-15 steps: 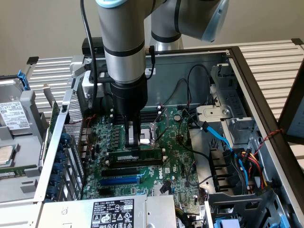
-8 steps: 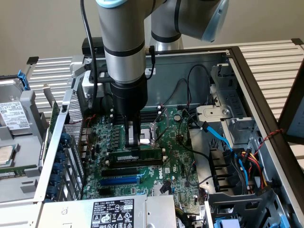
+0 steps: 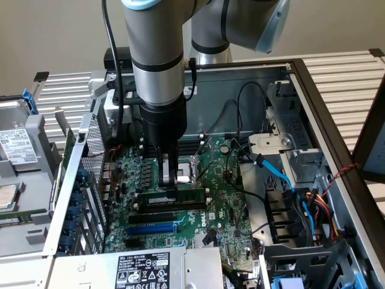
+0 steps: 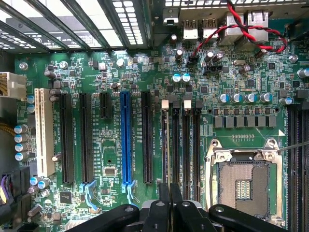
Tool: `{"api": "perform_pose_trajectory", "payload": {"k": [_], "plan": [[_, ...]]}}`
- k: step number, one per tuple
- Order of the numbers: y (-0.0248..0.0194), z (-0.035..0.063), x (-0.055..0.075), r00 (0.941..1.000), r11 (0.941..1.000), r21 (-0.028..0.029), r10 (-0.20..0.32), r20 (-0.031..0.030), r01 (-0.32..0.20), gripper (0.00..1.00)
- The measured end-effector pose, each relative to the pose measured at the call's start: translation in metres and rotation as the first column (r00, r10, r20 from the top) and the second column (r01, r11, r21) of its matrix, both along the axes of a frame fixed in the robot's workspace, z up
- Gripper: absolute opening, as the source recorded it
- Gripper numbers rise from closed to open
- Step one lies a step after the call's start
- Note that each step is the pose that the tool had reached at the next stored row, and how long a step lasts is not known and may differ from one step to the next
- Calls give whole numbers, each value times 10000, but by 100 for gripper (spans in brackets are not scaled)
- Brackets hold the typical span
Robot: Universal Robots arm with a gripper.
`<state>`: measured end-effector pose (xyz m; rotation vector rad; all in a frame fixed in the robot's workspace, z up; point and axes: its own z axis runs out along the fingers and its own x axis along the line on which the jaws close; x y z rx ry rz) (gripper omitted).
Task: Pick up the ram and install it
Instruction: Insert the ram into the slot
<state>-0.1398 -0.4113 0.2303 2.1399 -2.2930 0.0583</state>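
The tool (image 3: 170, 180) is hanging straight down from the arm inside the open computer case (image 3: 313, 102), directly over the motherboard (image 3: 222, 198). Its fingers are pressed nearly together and are pinching the top edge of the ram (image 3: 171, 197), which is standing on its long edge above the memory slots (image 3: 171, 212), just in front of the empty processor socket (image 3: 189, 171). In the wrist view the closed tool (image 4: 169, 212) is lining up with the row of black memory slots (image 4: 181, 145) lying between the blue expansion slot (image 4: 125, 140) and the processor socket (image 4: 244, 181). Whether the lower edge of the ram is already touching a slot cannot be told.

Handling, as a judgement:
- The ram is a thin, light circuit-board stick. It is stiff along its length, but it is likely to crack if bent or twisted.
- The chips and the contact edge are fragile; the contact edge is facing down and should be kept clear of the fingers.
- The proper hold is on the bare upper edge near mid-length, across the thickness of the board, as the tool is doing now. This keeps the stick level, so both ends meet the slot together.
- The smooth board faces are likely to slip under a light pinch, so the stick may tilt if it is pushed off-centre.
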Motion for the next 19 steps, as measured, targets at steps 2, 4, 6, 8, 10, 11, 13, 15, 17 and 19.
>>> {"api": "perform_pose_trajectory", "payload": {"k": [2, 4, 6, 8, 10, 11, 13, 15, 17, 19], "plan": [[0, 0, 0, 10000, 10000, 0, -1, 0, 1, 12], [0, 0, 0, 10000, 10000, 0, -1, 0, 1, 12], [0, 0, -2, 10000, 10000, 2, -5, -8, 5, 13], [0, 0, -1, 10000, 10000, 0, -5, 0, 5, 19], [0, 0, 0, 10000, 10000, 0, -3, 0, 3, 26], [0, 0, 0, 10000, 10000, 0, -3, 0, 3, 26], [0, 0, 0, 10000, 10000, 0, -2, 0, 2, 26], [0, 0, 0, 10000, 10000, 0, -2, 0, 2, 26], [0, 0, 0, 10000, 10000, 0, -2, 0, 2, 26], [0, 0, 0, 10000, 10000, -10, -1, 0, 1, 26]]}}
